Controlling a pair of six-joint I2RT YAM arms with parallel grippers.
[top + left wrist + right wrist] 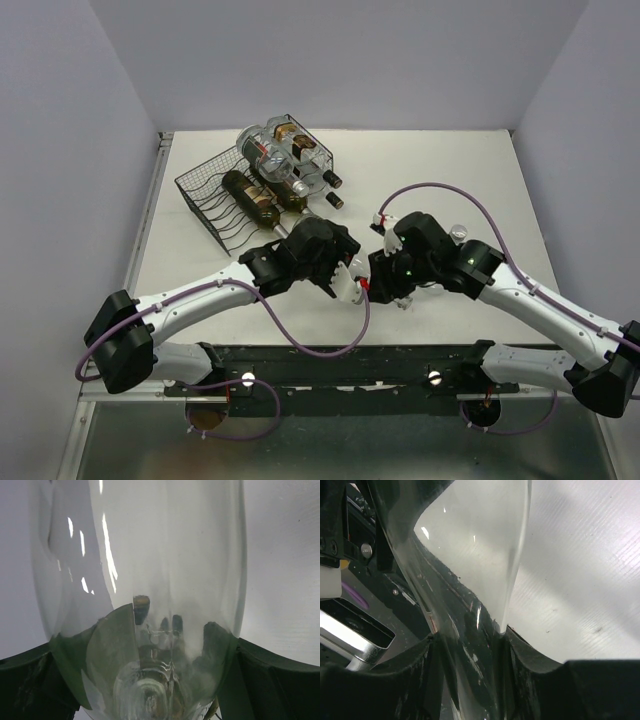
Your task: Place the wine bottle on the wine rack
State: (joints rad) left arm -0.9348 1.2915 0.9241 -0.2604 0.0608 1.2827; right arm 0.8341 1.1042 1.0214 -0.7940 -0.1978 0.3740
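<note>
Your two arms met over the middle of the surface, both on one clear glass wine bottle. Your left hand stood spread wide around the broad body, and the glass filled the gap and appeared to touch both fingers, so it looked like a grip. Your right hand stood much narrower where the glass tapered, its fingers pressed against either side; that too read as a hold.

From overhead the bottle was almost wholly hidden beneath the two hands, and whether it was raised off the surface or resting on it could not be told. Its long axis seemed to run from one hand to the other, roughly across the surface from left to right.

The black wire wine rack stood at the back, left of centre, close behind your left hand. It already carried another clear bottle on top and dark bottles below, all lying on a diagonal with their necks towards the near right. The rack lay beyond and to the left of the held bottle, nearer your left arm. By that reckoning the carry would go away from you and leftward, and the bottle would likely need turning to match that diagonal.
</note>
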